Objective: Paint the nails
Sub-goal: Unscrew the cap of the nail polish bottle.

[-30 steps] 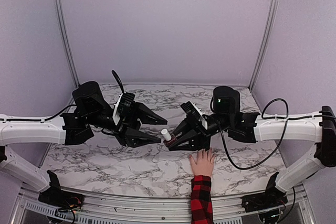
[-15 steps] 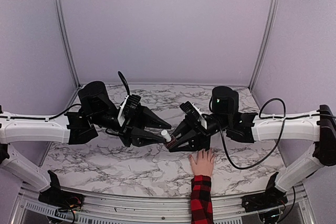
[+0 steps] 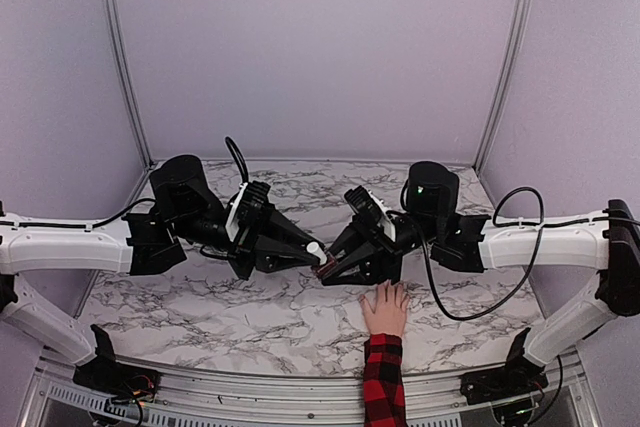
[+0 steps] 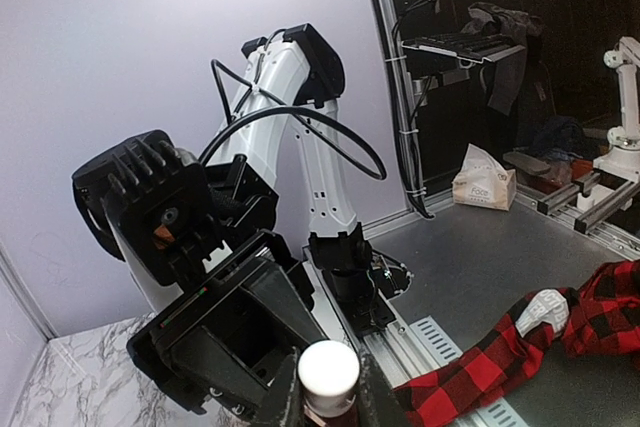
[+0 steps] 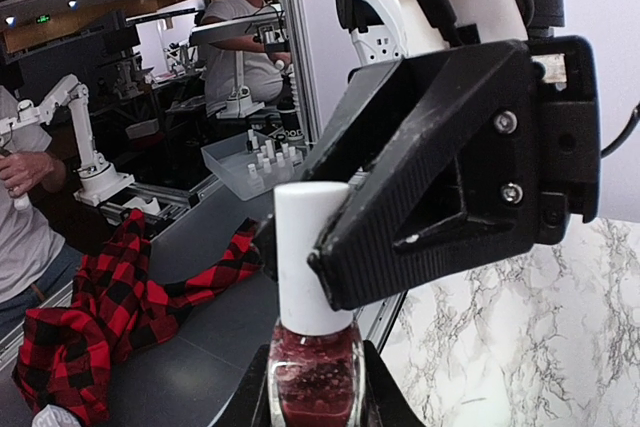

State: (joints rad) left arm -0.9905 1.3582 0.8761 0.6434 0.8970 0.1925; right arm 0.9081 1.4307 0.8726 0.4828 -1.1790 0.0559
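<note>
A pale hand (image 3: 385, 308) in a red-and-black plaid sleeve (image 3: 383, 379) lies flat near the table's front edge. Its nails are too small to make out. My right gripper (image 3: 327, 269) is shut on a small dark-red nail-polish bottle (image 5: 313, 375) and holds it tilted just left of and behind the hand. The bottle's white cap (image 5: 305, 247) points toward my left gripper. My left gripper (image 3: 312, 250) is shut on that cap (image 4: 329, 373), one finger (image 5: 440, 167) on each side. The right gripper's own fingers (image 5: 372, 399) flank the glass.
The marble table (image 3: 250, 322) has purple walls on three sides. Both arms meet over the table's middle, just behind the hand. Off the table, the plaid sleeve (image 4: 500, 367) trails over a grey bench. A tray of small bottles (image 5: 250, 157) stands on the bench beyond.
My left gripper has moved slightly right and closed from half open onto the white cap. The right gripper, bottle and hand have stayed in place.
</note>
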